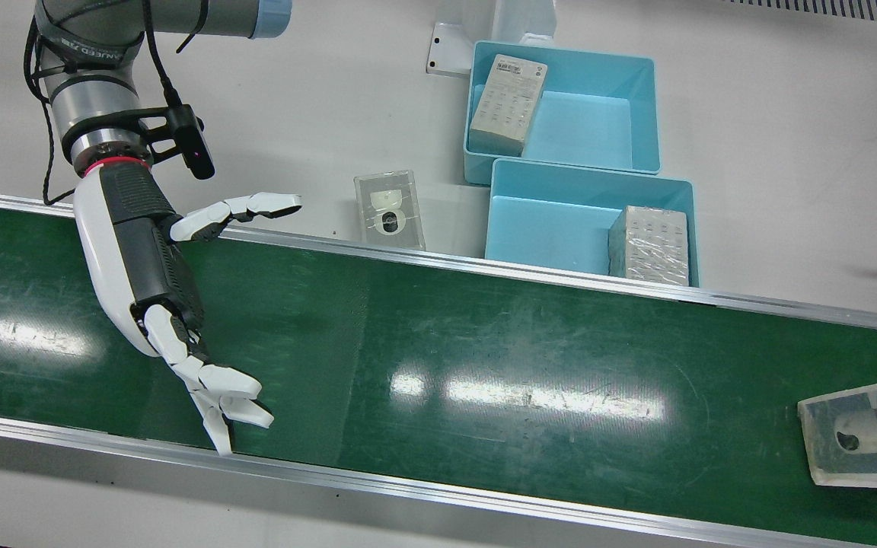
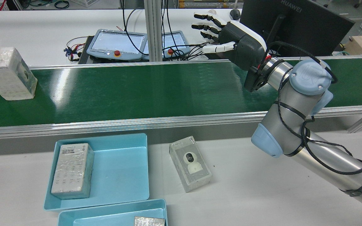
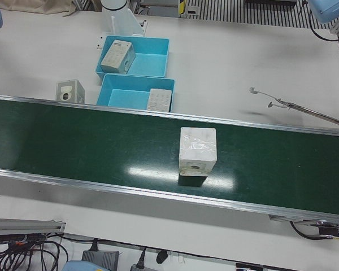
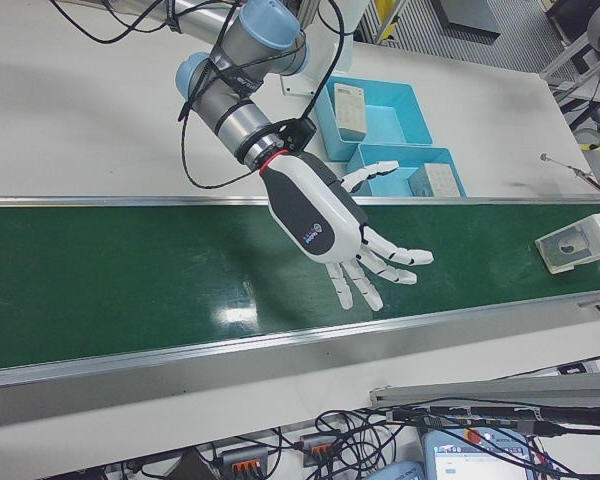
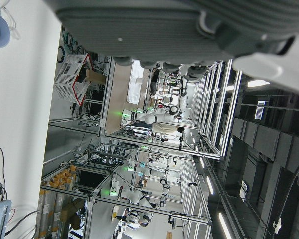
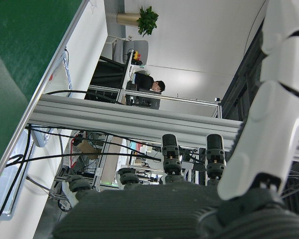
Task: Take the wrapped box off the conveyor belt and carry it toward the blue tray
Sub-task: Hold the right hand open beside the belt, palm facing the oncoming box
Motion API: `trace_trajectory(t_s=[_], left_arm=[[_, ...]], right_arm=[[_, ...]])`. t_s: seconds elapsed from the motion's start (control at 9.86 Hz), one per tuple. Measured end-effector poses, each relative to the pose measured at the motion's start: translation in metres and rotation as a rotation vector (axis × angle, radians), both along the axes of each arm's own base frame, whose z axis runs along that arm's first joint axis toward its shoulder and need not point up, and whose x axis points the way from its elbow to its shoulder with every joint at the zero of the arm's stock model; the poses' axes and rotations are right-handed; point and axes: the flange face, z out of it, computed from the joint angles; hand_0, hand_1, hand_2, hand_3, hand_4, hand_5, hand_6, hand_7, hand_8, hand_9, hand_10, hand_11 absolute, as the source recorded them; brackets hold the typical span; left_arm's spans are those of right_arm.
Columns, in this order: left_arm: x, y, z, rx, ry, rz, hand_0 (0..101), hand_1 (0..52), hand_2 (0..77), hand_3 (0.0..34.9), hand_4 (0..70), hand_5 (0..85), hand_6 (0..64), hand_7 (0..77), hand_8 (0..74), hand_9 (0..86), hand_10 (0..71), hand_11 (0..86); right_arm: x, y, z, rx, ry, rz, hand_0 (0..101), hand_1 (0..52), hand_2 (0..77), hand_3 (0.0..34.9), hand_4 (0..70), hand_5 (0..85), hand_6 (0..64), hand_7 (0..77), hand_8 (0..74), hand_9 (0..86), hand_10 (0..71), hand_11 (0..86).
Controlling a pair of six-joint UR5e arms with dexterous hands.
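Observation:
The wrapped box (image 1: 857, 430) lies on the green conveyor belt (image 1: 484, 342) at its far end from my right hand; it also shows in the rear view (image 2: 6, 73) and the left-front view (image 3: 198, 149). My right hand (image 1: 149, 259) hovers over the belt's other end, open, fingers spread, holding nothing (image 2: 240, 44) (image 4: 320, 215). A long stretch of bare belt separates it from the box. Two blue trays (image 1: 583, 129) (image 1: 545, 228) stand side by side on the white table beyond the belt. Only the palm of my left hand (image 5: 164, 30) shows, in its own view, with nothing in it.
Each blue tray holds one wrapped box (image 1: 507, 103) (image 1: 650, 245). A clear-wrapped camera box (image 1: 389, 209) lies on the table by the belt's rail, beside the trays. Two pendants and cables (image 2: 118, 44) sit behind the belt. A thin probe (image 3: 282, 103) reaches in at the right.

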Motion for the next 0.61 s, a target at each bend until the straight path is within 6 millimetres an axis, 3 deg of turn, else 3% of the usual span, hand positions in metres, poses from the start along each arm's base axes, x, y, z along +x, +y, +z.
trace_trajectory(t_s=[0.61], left_arm=[[0.0000,0.0000,0.0000,0.000,0.000,0.000,0,0.0,1.1,0.0,0.5,0.5,0.5,0.5,0.5,0.0,0.5,0.0]], right_arm=[[-0.0138,0.0050,0.0025,-0.005,-0.003,-0.023,40,9.8,15.8,30.0,4.4,24.0,0.0,17.5,1.6,7.1,1.6,3.3]])
